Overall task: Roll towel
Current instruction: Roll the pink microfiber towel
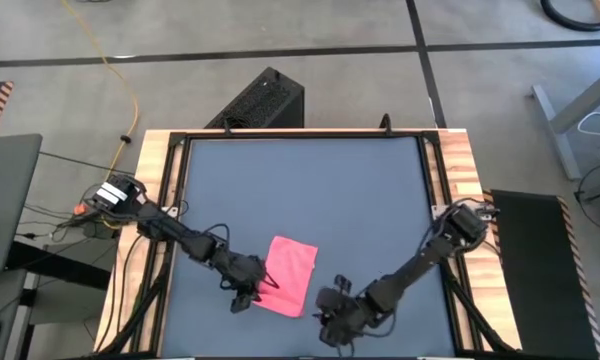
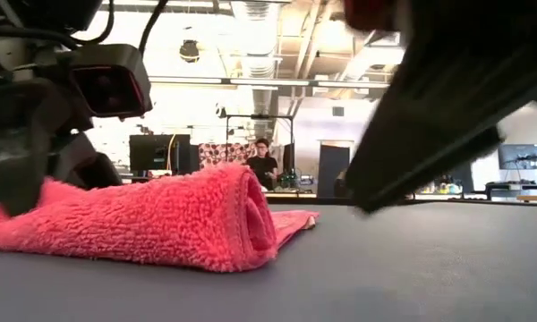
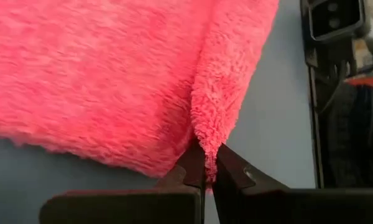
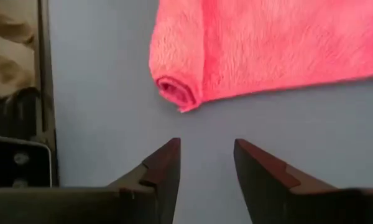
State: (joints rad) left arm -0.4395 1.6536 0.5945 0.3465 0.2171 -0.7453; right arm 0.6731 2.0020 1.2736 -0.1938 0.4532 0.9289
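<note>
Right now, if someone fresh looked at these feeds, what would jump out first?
The pink towel stands out against the dark grey table, lying near the front edge with one edge already curled into a roll. The left hand is shut on the towel's rolled end. The right hand moves part open just above the bare table just short of the roll, touching nothing.
</note>
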